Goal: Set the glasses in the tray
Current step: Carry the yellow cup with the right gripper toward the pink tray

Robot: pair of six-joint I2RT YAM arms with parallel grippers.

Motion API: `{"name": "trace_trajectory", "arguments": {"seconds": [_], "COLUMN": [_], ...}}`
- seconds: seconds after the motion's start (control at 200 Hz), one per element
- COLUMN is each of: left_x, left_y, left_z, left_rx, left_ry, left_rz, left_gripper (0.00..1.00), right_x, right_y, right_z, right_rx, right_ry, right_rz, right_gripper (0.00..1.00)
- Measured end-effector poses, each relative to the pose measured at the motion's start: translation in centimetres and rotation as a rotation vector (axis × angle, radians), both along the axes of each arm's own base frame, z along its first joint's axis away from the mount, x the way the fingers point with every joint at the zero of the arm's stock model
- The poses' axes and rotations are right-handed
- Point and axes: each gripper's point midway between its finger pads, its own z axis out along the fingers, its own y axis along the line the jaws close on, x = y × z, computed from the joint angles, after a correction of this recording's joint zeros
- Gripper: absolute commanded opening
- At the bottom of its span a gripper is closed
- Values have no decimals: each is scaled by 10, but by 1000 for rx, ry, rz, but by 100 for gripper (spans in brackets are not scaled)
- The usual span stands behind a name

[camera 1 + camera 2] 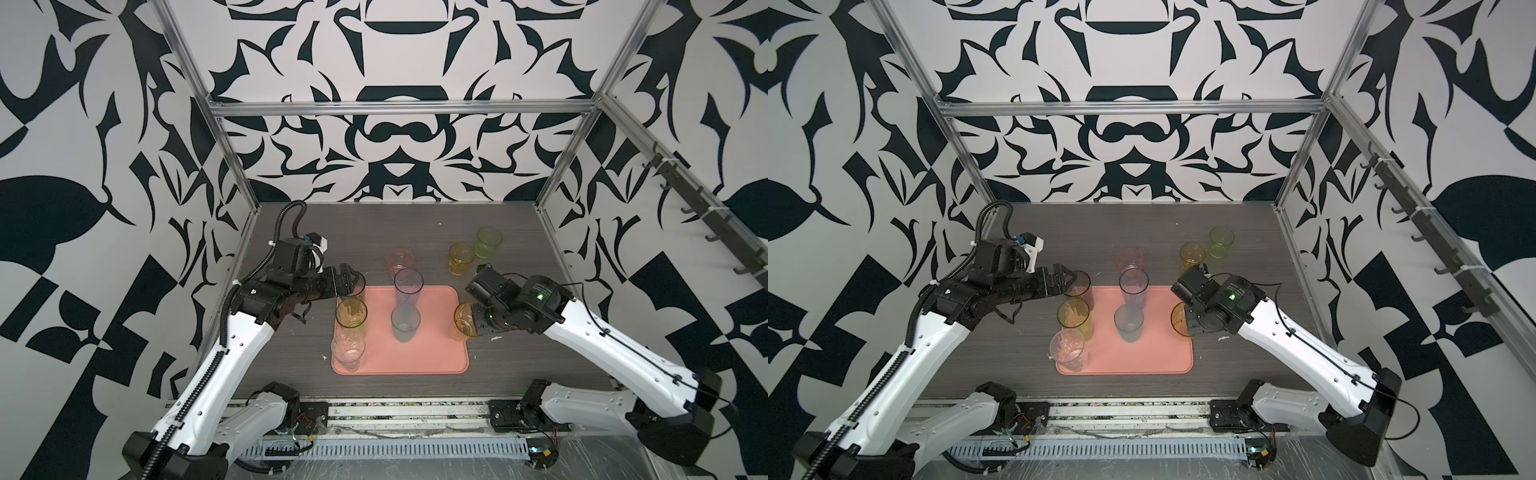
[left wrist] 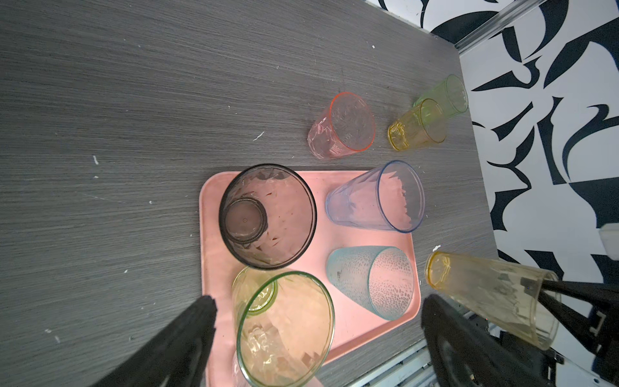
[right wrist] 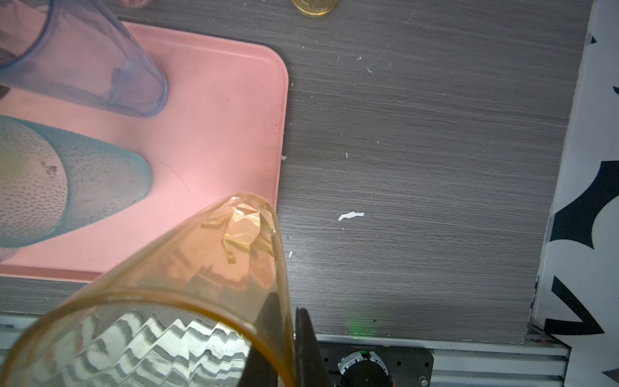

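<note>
Right wrist view: amber glass [image 3: 187, 268] is clamped by right gripper [image 3: 289, 338] at the tray's [image 3: 217, 100] right edge; left gripper [image 2: 320, 301] is seen open in the left wrist view.

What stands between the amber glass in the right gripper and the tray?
Nothing visible. The amber glass, in the right gripper, is at the right edge of the tray; the teal glass stands apart, further in.

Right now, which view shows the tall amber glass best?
Left wrist view: the tall amber glass shows from base to rim. Right wrist view crops its rim; in both top views the arm hides part.
</note>
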Motion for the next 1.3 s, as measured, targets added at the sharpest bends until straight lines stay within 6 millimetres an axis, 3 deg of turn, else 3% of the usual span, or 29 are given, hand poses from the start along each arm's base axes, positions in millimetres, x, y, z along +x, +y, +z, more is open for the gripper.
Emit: {"name": "trace_trajectory", "arguments": {"seconds": [0.505,0.81,1.3], "left_x": [3,4,4], "left_y": [0,0,0], "left_z": [-5,-6,-7], "left_rx": [13,16,19], "left_ry": [14,15,18], "left_rz": [2,4,5], "left_gripper": [99,99,99], "right_x": [-20,-32,-39], "right_y": [38,66,100], "right_z": [-14,-32,-46], "right_rx": [45,11,23], "right_ry": [-7,25,30], "right_rz": [48,102,141], "right_gripper": [0,0,0]}}
